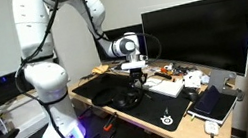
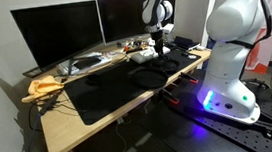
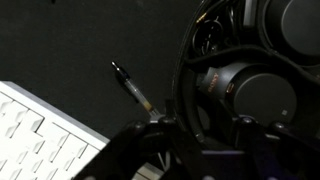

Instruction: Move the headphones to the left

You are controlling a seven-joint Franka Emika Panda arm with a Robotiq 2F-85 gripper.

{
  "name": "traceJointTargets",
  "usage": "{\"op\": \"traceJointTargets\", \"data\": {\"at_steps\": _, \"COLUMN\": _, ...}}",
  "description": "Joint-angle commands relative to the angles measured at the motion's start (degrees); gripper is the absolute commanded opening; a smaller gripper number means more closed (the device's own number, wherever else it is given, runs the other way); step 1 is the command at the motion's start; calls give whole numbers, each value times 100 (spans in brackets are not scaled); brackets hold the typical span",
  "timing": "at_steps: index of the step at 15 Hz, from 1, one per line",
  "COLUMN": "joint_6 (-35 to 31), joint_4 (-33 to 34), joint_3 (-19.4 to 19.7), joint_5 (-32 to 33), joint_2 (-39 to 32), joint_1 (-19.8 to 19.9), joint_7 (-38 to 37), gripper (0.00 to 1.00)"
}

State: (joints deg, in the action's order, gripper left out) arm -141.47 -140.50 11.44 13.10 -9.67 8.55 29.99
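Note:
The black headphones [image 3: 250, 80] lie on the black desk mat [image 3: 80, 50], with the ear cups at the upper right of the wrist view. Their curved headband runs down between my gripper's [image 3: 197, 132] two fingers. The fingers stand apart, one on each side of the band, so the gripper is open; I cannot tell whether it touches the band. In both exterior views the gripper [image 1: 135, 76] [image 2: 158, 44] hangs low over the headphones [image 1: 122, 99] [image 2: 156, 72] near the mat's robot-side end.
A white keyboard [image 3: 40, 135] [image 1: 164, 85] lies beside the headphones, with a pen [image 3: 131, 86] on the mat between them. Monitors [image 1: 201, 31] [image 2: 57, 35] stand along the desk's back. Small items [image 1: 195, 78] and a tablet [image 1: 214, 104] sit further along. A yellow cloth [image 2: 44, 87] lies at the far end.

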Motion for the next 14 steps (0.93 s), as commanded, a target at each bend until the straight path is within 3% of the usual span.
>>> {"op": "traceJointTargets", "data": {"at_steps": 1, "joint_6": -56, "joint_4": 102, "joint_3": -110, "joint_5": 173, "joint_2": -85, "joint_1": 68, "joint_7": -228, "gripper": 47}}
{"op": "traceJointTargets", "data": {"at_steps": 14, "joint_6": -15, "joint_4": 322, "joint_3": -169, "joint_5": 182, "joint_2": -367, "joint_1": 48, "joint_7": -362, "gripper": 48}}
